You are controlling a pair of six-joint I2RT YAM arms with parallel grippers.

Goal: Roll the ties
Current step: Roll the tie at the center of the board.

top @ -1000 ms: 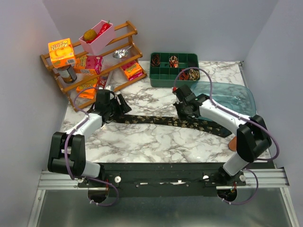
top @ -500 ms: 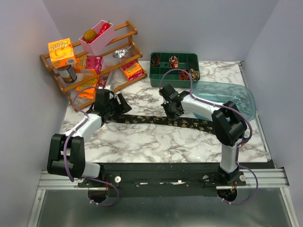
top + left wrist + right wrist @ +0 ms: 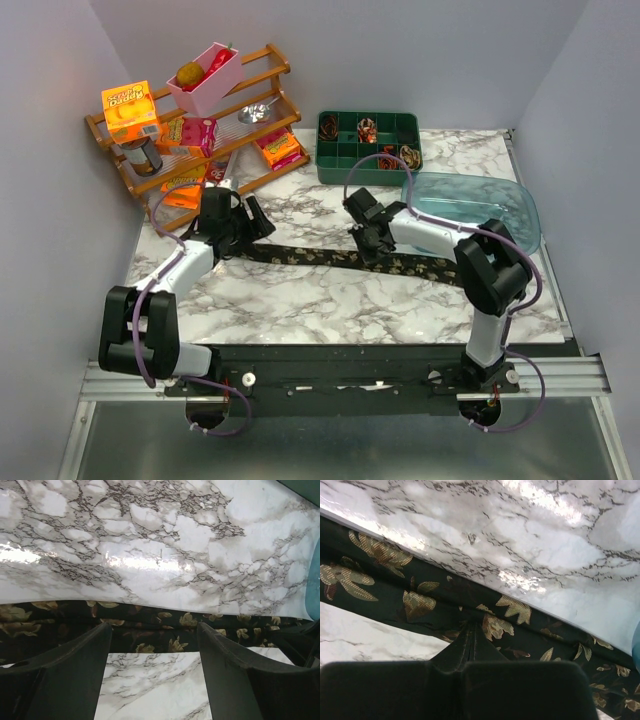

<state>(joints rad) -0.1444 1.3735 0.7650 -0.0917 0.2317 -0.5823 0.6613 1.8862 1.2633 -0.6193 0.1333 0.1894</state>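
One dark tie (image 3: 330,257) with a tan-gold leaf pattern lies flat across the marble table, running left to right. In the top view my left gripper (image 3: 247,228) hovers at its left end. In the left wrist view that gripper (image 3: 152,632) is open, its fingertips over the tie (image 3: 150,625), which shows between them. My right gripper (image 3: 370,243) is near the tie's middle. In the right wrist view it (image 3: 471,626) is shut, tips pressed onto the tie (image 3: 420,602); I cannot tell whether fabric is pinched. Small rolled ties (image 3: 398,157) sit in the green tray.
A green compartment tray (image 3: 345,165) stands at the back centre. A clear blue-green tub (image 3: 480,205) sits at the right. A wooden rack (image 3: 190,120) with orange and pink boxes, a can and a pink bin fills the back left.
My right arm has folded in and lowered its shut gripper onto the tie. The left gripper has barely moved and stays open.
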